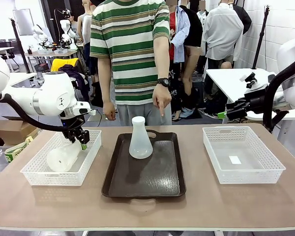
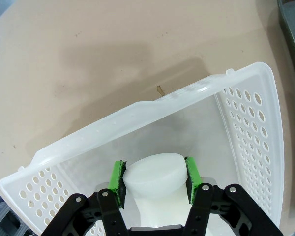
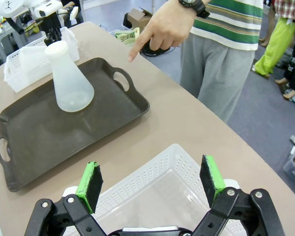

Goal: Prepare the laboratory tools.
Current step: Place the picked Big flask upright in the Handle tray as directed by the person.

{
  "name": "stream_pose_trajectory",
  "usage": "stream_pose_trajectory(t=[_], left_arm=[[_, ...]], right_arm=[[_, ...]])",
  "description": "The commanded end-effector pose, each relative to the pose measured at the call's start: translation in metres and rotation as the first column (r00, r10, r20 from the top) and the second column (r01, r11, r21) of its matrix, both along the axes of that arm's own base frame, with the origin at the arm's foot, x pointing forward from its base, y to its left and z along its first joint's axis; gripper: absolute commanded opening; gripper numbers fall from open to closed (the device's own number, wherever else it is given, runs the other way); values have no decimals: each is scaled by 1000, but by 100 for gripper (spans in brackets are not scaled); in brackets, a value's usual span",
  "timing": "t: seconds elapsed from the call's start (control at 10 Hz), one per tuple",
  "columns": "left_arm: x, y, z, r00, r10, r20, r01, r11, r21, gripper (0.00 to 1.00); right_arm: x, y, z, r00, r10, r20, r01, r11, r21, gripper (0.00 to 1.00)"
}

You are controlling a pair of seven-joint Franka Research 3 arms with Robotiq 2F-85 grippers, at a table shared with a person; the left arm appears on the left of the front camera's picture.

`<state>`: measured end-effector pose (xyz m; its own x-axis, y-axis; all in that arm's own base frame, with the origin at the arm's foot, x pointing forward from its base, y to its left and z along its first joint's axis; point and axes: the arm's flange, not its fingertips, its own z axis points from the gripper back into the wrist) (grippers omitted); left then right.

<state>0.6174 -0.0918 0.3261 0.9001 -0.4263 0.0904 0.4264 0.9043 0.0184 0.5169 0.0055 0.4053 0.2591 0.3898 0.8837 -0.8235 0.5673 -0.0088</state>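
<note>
two flasks: one lies tilted in the left basket (image 1: 37, 175), one stands upright on the tray (image 1: 162, 182).
left gripper (image 2: 154, 179): green pads clamped on the lying flask (image 2: 152, 184) at its capped neck.
advice: lift straight, clear the lattice wall, keep the neck from slipping.
standing flask (image 1: 140, 139): translucent plastic, wide cone.
person's hand (image 1: 162, 97): points at the tray.
right gripper (image 3: 152, 184): fingers spread, empty, over the right basket (image 1: 265, 169).
</note>
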Motion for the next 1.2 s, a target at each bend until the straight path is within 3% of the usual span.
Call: stream_pose_trajectory(t=[0.0, 0.3, 0.5, 0.8, 0.9, 1.1], left_arm=[[2, 1, 0, 1000, -4, 15, 4, 1000, 2, 0], [0, 0, 0, 1000, 0, 0, 0, 1000, 0, 0], [-14, -9, 11, 998, -59, 15, 59, 998, 0, 0], [-47, -13, 55, 987, -112, 113, 111, 994, 14, 0], [-61, -14, 74, 974, -128, 188, 124, 992, 33, 0], [-85, -27, 106, 915, -264, 305, 263, 964, 46, 0]], right_arm=[[0, 0, 1, 1000, -13, -16, 12, 1000, -10, 100], [0, 0, 1, 1000, -13, -16, 12, 1000, -10, 100], [0, 0, 1, 1000, -13, -16, 12, 1000, -10, 100], [0, 0, 1, 1000, -13, -16, 12, 1000, -10, 100], [0, 0, 1, 1000, -13, -16, 12, 1000, -10, 100], [0, 0, 1, 1000, -13, -16, 12, 1000, -10, 100]])
